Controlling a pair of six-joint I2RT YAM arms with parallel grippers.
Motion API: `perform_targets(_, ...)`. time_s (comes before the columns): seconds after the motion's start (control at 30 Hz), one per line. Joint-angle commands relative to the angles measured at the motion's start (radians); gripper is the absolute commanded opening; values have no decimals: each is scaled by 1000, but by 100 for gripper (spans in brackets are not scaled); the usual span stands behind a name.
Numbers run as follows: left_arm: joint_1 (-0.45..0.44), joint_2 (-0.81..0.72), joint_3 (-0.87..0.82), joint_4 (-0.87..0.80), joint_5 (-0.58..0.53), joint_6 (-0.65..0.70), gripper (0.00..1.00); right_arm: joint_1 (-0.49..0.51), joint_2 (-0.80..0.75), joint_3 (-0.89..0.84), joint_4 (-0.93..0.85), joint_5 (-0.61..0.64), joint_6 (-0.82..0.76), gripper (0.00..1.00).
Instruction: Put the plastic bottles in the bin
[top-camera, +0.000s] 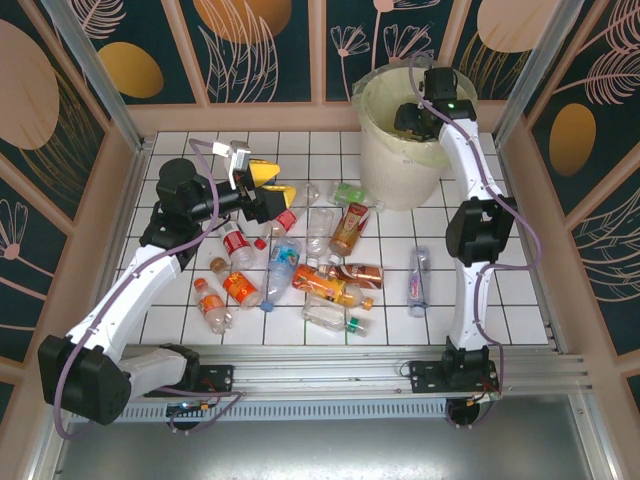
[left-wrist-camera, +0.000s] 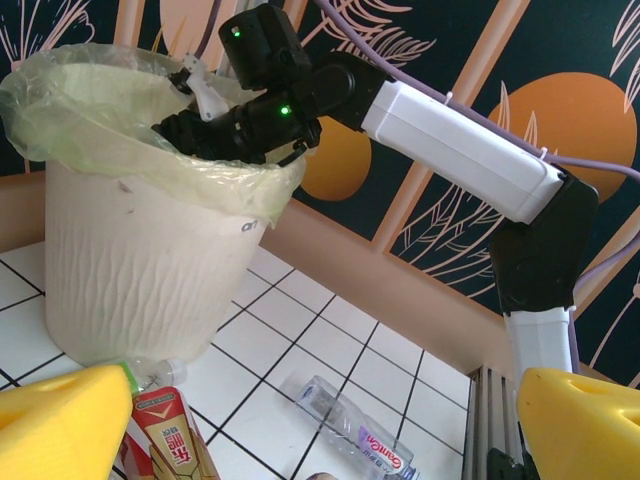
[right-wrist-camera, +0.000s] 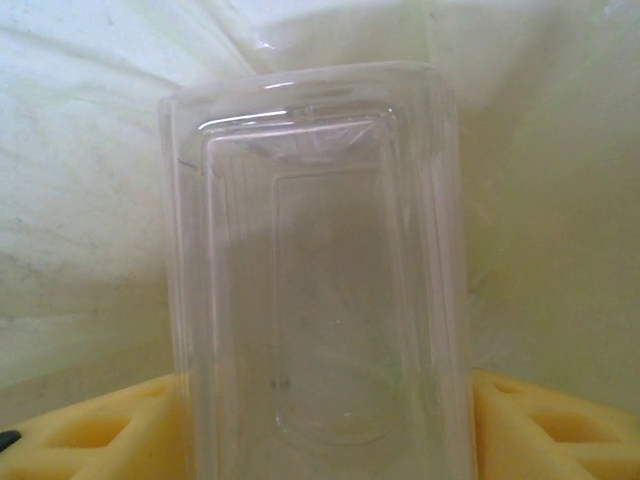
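showing chinese characters, a red-labelled bottle (left-wrist-camera: 165, 435) lies near the bin (left-wrist-camera: 130, 270); other labels blur. left gripper (top-camera: 272, 185) gapes wide, holding nothing. right gripper (right-wrist-camera: 320, 425) flanks a clear bottle (right-wrist-camera: 315, 280) inside the bin; whether it pinches, i cannot tell.

White-tiled table (top-camera: 180, 150): bin (top-camera: 400, 165) stands at the far edge, right of centre, w/ a green-label bottle (top-camera: 350, 192) lying just beside its base. Most plastic bottles (top-camera: 282, 265) lie on their sides in a loose cluster mid-table, i.e. red-label one (top-camera: 349, 228) near the bin, orange-label ones (top-camera: 240, 288) at the left, a clear one (top-camera: 335, 317) at the near side. One purple-label bottle (top-camera: 418, 280) lies apart on the right, approx. lengthwise near-to-far.
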Motion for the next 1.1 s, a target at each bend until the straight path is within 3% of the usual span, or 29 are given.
perform_targets(0.0, -6, 7, 1, -2, 20, 26, 99, -9, 9, 37, -19, -14, 11, 68)
perform_targets(0.3, -6, 8, 0, -3, 20, 25, 99, -11, 0, 76, -41, -6, 3, 76)
perform_targets(0.67, -6, 7, 2, -4, 17, 26, 99, -11, -61, 78, -31, -6, -1, 76)
perform_targets(1.07, -5, -4, -2, 8, 18, 20, 98, -3, -248, -79, 87, -51, -18, 75)
